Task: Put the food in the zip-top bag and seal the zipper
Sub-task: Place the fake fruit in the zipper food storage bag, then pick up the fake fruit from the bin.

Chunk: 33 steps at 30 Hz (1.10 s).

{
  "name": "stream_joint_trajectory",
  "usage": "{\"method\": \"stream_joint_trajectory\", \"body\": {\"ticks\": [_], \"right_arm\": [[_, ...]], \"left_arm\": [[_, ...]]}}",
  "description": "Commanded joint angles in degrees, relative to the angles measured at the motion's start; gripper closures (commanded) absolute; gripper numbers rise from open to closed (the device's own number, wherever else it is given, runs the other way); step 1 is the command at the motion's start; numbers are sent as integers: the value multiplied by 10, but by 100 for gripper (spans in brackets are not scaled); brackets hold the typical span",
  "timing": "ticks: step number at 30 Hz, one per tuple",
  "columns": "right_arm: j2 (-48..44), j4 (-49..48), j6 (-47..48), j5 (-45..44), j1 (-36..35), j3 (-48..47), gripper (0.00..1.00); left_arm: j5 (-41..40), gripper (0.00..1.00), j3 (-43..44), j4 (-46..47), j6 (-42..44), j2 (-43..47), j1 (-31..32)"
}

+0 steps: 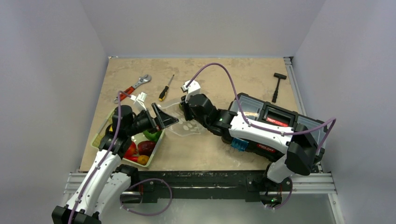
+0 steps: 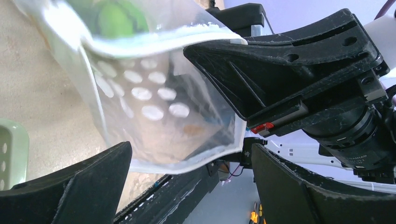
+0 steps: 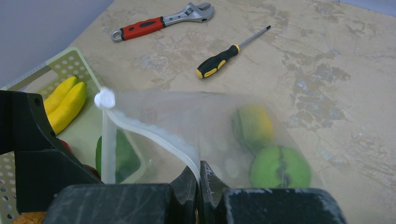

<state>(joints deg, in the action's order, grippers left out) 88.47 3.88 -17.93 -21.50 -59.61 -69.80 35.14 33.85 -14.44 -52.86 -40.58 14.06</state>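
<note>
The zip-top bag (image 1: pixel 189 125) lies between the arms, clear with whitish dots (image 2: pixel 154 107). Two pieces of food are inside it: a green round one (image 3: pixel 280 167) and a green-yellow one (image 3: pixel 252 123). My right gripper (image 3: pixel 199 173) is shut on the zipper (image 3: pixel 154 135), holding the mouth edge up; it also shows from above (image 1: pixel 183 108). My left gripper (image 2: pixel 191 186) stands wide open at the bag's edge, touching nothing, just right of the basket (image 1: pixel 163 116). More food (image 1: pixel 144 147) lies in the pale green basket (image 1: pixel 100 133), including yellow bananas (image 3: pixel 65 102).
A red-handled wrench (image 1: pixel 133 87) and a screwdriver (image 1: pixel 166 88) lie behind the bag. A black hammer (image 1: pixel 278 86) is at the far right. A black toolbox (image 1: pixel 275 121) sits under the right arm, with a small blue object (image 1: pixel 238 143) beside it.
</note>
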Motion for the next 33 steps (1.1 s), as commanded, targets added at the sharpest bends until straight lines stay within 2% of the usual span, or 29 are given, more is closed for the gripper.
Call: {"method": "stream_joint_trajectory", "body": {"ticks": [1, 6, 11, 14, 18, 20, 25, 27, 33], "right_arm": [[-19, -14, 7, -5, 0, -22, 100], [-17, -20, 18, -10, 0, -16, 100], [-18, -30, 23, -12, 1, -4, 100], [-16, -31, 31, -19, 1, -2, 100], [-18, -36, 32, -13, 2, 9, 100], [-16, -49, 33, -8, 2, 11, 100], [-17, -52, 41, -9, 4, 16, 100], [-18, -54, 41, -8, 7, 20, 100], [-18, -57, 42, -3, 11, 26, 100]], "left_arm": [[-16, 2, 33, -26, 37, 15, 5], [-69, 3, 83, -140, 115, 48, 4], [-180, 3, 179, -312, 219, 62, 4], [-272, 4, 204, -381, 241, 79, 4], [-405, 2, 192, -451, 190, 96, 4], [-445, 1, 179, -484, 132, 88, 4], [-451, 0, 121, -535, -2, 54, 4], [-482, 0, 105, -552, -36, 43, 4], [-581, 3, 98, -527, -54, 21, 3]]}}
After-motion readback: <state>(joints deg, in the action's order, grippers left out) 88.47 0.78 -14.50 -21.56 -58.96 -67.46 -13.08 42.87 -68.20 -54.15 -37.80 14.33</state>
